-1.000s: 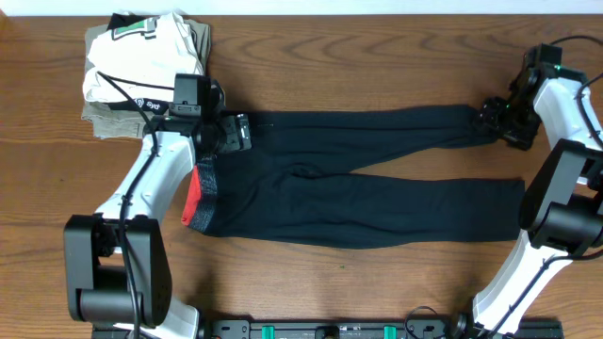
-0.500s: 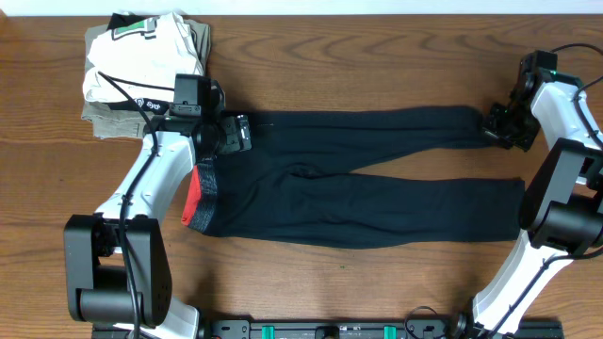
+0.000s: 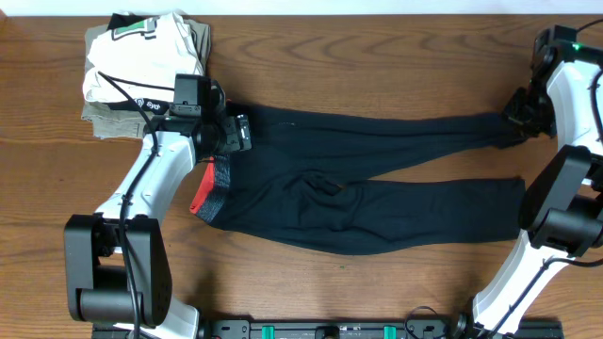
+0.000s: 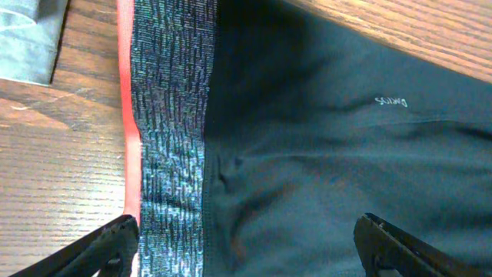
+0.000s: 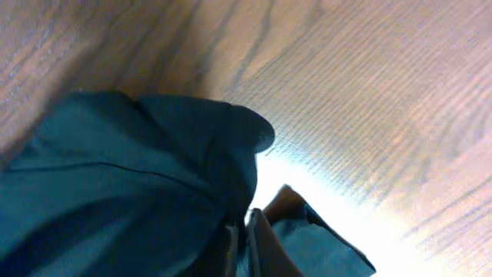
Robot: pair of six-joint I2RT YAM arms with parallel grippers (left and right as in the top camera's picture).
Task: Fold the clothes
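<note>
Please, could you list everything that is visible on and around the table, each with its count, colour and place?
pants: one, black, spread across the middle of the table, waist at left, legs to the right
waistband: one, grey lined red, left end of the pants
folded garments: one stack, white and khaki, far left corner
table: one, brown wood, under everything
left gripper: one, black, open above the waistband
right gripper: one, shut on the pants at the far leg's end, right side
</note>
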